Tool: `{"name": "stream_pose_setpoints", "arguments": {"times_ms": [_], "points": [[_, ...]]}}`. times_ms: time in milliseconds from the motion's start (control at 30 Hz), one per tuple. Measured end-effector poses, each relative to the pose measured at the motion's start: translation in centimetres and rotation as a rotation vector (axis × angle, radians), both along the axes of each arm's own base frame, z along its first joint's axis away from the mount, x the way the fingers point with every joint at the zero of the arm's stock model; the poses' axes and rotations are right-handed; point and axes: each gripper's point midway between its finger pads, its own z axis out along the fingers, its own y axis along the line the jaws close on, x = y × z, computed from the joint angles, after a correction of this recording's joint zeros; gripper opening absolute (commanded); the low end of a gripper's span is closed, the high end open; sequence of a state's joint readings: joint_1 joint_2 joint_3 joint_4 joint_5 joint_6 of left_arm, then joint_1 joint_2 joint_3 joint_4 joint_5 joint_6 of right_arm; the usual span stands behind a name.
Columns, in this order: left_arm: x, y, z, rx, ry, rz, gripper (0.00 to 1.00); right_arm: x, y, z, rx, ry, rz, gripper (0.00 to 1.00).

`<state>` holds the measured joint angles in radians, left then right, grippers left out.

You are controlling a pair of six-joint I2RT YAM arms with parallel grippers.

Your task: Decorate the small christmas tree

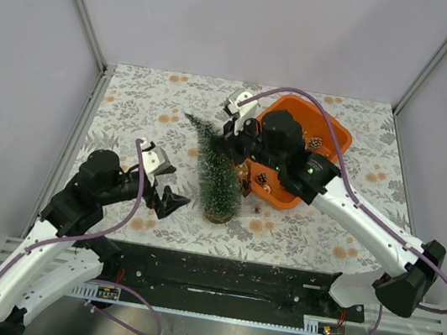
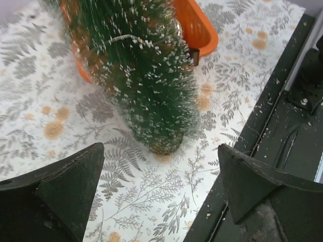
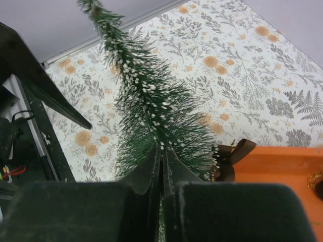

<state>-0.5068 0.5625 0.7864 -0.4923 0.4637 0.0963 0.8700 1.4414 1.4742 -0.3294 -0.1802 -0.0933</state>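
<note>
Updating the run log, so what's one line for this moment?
left fingers: open, empty | right fingers: shut on small christmas tree | tree: beside orange tub

Soft, even overhead light is being spread across the table (image 1: 147, 113), with faint shadows being cast under the arms (image 1: 83, 196). The small christmas tree (image 2: 146, 91) is being blurred in the left wrist view; dark fingers (image 2: 65, 186) are being underexposed.

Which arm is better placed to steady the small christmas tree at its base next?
Probably the left: the left gripper stands open, facing the foot of the small christmas tree. The right gripper is shut against the bristles higher up, beside the orange tub.
</note>
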Motion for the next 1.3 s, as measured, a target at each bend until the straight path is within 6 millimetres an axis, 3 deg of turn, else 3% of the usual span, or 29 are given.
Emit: {"name": "stream_pose_setpoints", "arguments": {"times_ms": [133,400,700,1000,1100,1200,1300], "points": [[0.6,-0.9,-2.4,0.023,0.07,-0.032,0.99,-1.5,-0.9,0.4,0.065,-0.012,-0.086,0.0],[2.5,-2.8,-2.7,-0.023,0.142,-0.094,0.98,-3.7,0.3,0.9,0.114,-0.055,-0.137,0.0],[2.0,-3.5,-1.9,-0.092,0.165,-0.213,0.68,-5.9,0.3,1.0,0.138,-0.086,-0.192,0.0],[0.9,-4.7,-0.9,-0.167,0.152,-0.337,0.27,-7.5,-0.3,1.1,0.164,-0.091,-0.276,0.0],[0.6,-4.9,-0.8,-0.186,0.152,-0.369,0.18,-8.1,-0.1,1.1,0.166,-0.09,-0.282,0.06],[0.4,-5.0,-0.5,-0.194,0.135,-0.392,0.03,-8.4,-0.2,1.4,0.174,-0.091,-0.287,0.14],[0.1,-5.0,-0.4,-0.194,0.116,-0.418,0.0,-8.7,-0.4,1.8,0.188,-0.086,-0.285,0.26]]}}
